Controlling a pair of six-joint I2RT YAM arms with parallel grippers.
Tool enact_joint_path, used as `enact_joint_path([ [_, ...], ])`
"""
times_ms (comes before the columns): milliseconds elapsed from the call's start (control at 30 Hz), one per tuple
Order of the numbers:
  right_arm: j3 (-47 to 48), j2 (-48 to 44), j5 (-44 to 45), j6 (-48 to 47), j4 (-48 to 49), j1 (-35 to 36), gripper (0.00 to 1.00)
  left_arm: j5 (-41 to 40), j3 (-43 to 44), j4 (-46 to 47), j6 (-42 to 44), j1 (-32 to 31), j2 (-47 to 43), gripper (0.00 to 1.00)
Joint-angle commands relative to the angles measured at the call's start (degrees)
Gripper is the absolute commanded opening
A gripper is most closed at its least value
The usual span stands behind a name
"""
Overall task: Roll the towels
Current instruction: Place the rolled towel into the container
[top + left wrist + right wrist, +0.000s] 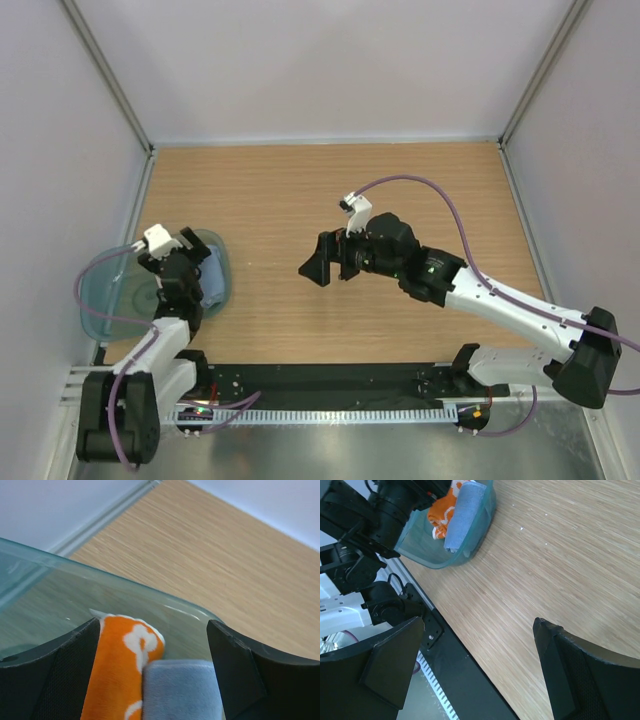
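Note:
Two rolled towels lie side by side in the blue-green tray: an orange and white towel and a pale blue towel. My left gripper is above the tray with its jaws wide, and both towels lie below it. Its left finger is above the orange towel and the right finger stands next to the blue one. From above, the left gripper covers the middle of the tray, with the blue towel showing. My right gripper hovers open and empty over mid-table.
The right wrist view shows the tray with the orange towel and blue towel next to the left arm. A black rail runs along the near edge. White walls enclose the wooden table.

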Motion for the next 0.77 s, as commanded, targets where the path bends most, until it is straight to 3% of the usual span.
enact_joint_path([
  [0,-0.3,-2.5,1.5,-1.3,0.5,0.3,1.00,-4.6,-2.5,19.0,7.6,-3.0,7.0,0.88],
  [133,-0.7,-2.3,2.0,-1.5,0.1,0.3,1.00,0.6,-3.7,26.0,7.6,-3.0,16.1,0.88],
  [200,-0.5,-1.5,1.7,-1.2,0.1,0.4,1.00,5.8,-4.5,34.7,8.1,-3.0,23.6,0.89],
  [233,-0.5,-1.1,1.5,-1.2,0.2,0.3,1.00,7.7,-4.5,43.3,10.3,-3.0,30.6,0.87],
  [267,-0.5,-0.7,1.5,-1.0,0.4,0.4,1.00,10.9,-4.2,45.4,11.0,-3.0,32.7,1.00],
  [333,-0.4,0.5,1.7,-1.0,0.5,0.4,1.00,12.4,-2.8,46.7,12.0,-3.0,35.7,1.00],
  [467,0.1,2.6,1.8,-0.6,1.4,0.5,1.00,12.1,1.8,34.1,11.5,-3.0,33.4,1.00],
  [733,1.4,4.0,3.6,-1.3,1.8,1.0,1.00,13.6,2.7,32.2,12.0,-3.0,33.5,1.00],
])
